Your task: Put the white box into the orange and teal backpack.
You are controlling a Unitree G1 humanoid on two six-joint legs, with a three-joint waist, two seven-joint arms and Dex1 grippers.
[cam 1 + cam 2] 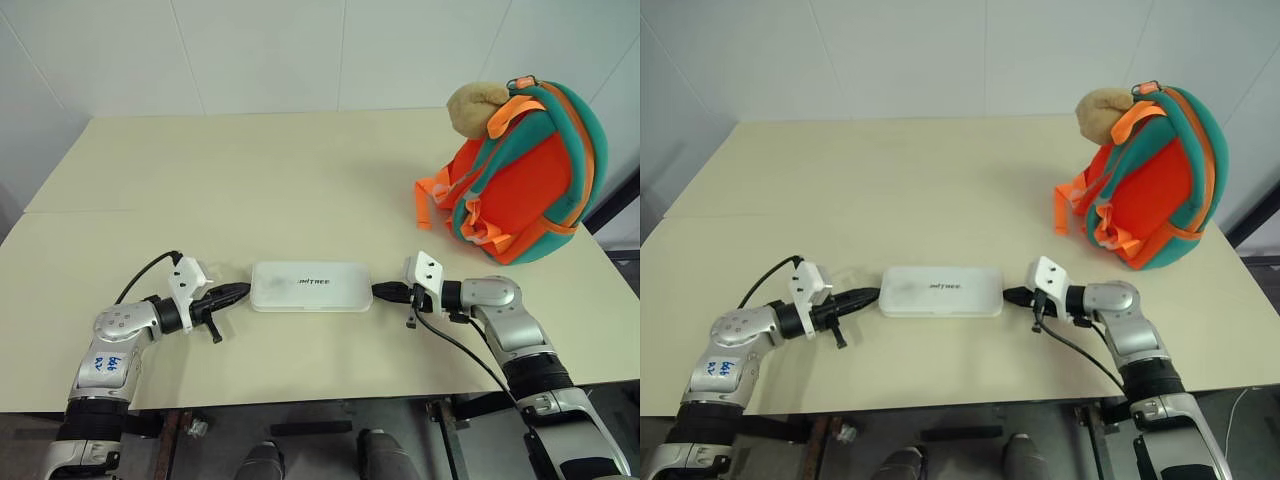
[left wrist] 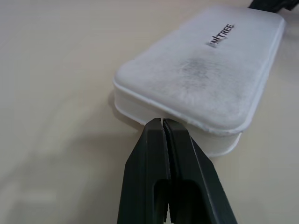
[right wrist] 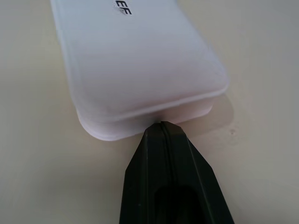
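The white box (image 1: 311, 287) lies flat near the table's front edge, its dark lettering facing up. My left gripper (image 1: 243, 291) is shut, and its tips meet the box's left short end. My right gripper (image 1: 378, 292) is shut too, tips against the right short end. In the left wrist view the closed gripper (image 2: 162, 122) touches the box (image 2: 205, 74) just under the lid rim. The right wrist view has the shut gripper (image 3: 161, 123) at the box's end wall (image 3: 140, 65). The orange and teal backpack (image 1: 525, 180) stands upright at the far right.
A tan plush toy (image 1: 475, 107) hangs at the backpack's top left. Orange straps (image 1: 432, 195) trail onto the beige table (image 1: 250, 170) beside the backpack. A white wall rises behind the table's far edge.
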